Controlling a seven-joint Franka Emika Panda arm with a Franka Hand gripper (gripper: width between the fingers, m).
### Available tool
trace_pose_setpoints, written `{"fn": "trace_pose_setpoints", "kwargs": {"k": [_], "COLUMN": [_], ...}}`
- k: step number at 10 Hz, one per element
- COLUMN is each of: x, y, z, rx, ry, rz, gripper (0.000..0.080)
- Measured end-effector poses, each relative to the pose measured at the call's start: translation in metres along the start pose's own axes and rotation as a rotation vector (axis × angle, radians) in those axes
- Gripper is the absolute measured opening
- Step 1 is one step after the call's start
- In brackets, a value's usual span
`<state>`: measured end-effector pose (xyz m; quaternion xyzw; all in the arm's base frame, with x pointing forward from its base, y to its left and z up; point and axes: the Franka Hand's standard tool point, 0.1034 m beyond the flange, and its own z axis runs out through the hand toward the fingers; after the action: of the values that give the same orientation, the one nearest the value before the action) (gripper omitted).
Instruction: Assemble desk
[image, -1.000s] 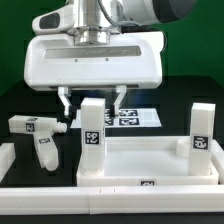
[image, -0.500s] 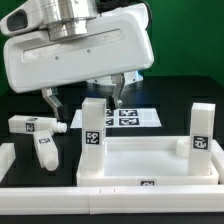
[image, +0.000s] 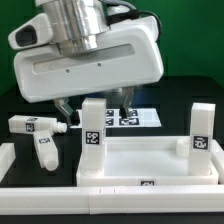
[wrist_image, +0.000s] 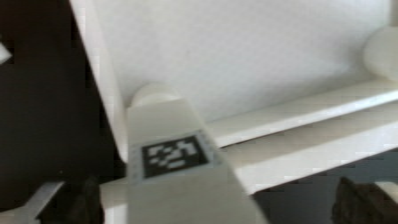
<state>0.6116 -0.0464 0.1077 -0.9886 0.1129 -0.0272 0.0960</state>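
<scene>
Judged about half done: the tabletop panel sits mid-bench with two upright legs fitted, two loose legs lie at the exterior view's left, and the end effector hangs spread around one upright leg, gripping nothing.

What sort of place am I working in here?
Probably a robotics lab test bench: a green backdrop, a black table fenced by a white rail, and square tags on the desk parts and the marker board.

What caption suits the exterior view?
Open two-finger gripper at one of two upright white tagged post legs on the white rimmed tabletop panel; two loose legs beside.
</scene>
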Motion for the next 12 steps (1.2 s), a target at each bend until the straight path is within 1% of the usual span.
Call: {"fn": "trace_pose_setpoints", "kwargs": {"k": [1,2,3,4,7,9,10,11,12], "x": [0.000,0.000,0.000,0.000,0.001,0.001,0.003,0.007,0.009], "y": [0.000,0.000,0.000,0.003,0.001,-0.007,-0.010,-0.009,-0.007], "z": [0.000,0.001,0.001,0.001,0.003,0.005,0.006,0.008,0.007], "rx": [0.000,0.001,0.003,0.001,0.004,0.005,0.026,0.068,0.068], "ry": [0.000,-0.001,-0.001,0.000,0.005,0.003,-0.004,-0.020,-0.015], "rz": [0.015,0.076,0.148,0.213,0.476,0.803,0.984,1.197,1.164], "gripper": [0.0560,0.0425,0.0425,0.0292,0.0289,0.0288,0.0288,0.0288,0.0288]}}
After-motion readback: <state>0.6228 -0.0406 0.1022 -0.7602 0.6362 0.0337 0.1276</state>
